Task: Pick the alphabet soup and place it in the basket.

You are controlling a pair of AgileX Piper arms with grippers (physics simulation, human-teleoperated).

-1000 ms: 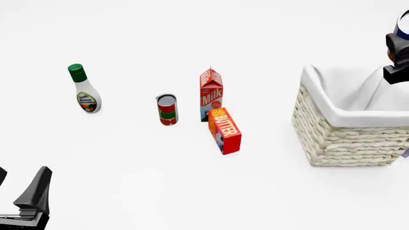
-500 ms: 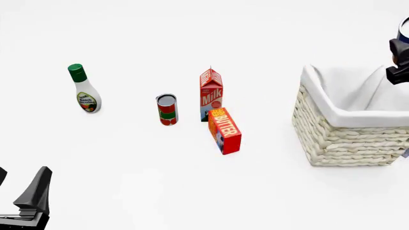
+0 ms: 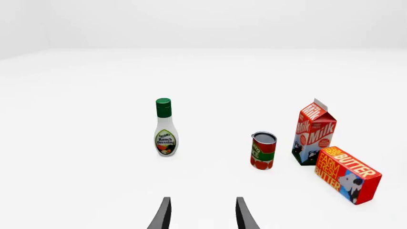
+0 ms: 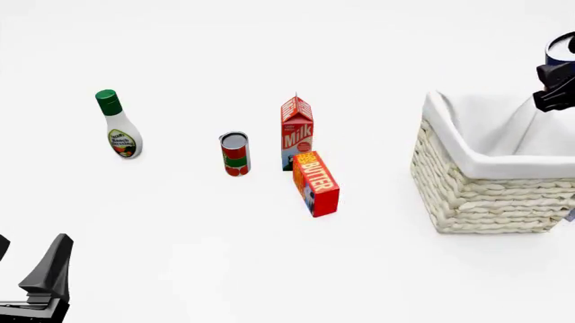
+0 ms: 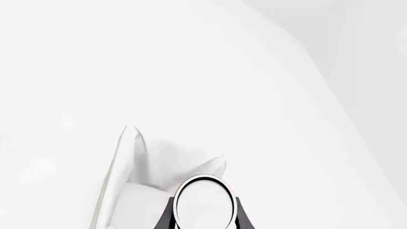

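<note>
Silver-topped, blue-labelled alphabet soup can sits clamped in your right tool, above the cream wicker basket. Lowering and release remain. Left tool idles, spread.

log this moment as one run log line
phase: carry | right tool: shut on alphabet soup, above basket | left tool: open, idle

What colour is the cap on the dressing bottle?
Green cap on the dressing bottle; left wrist view shows it best.
</note>
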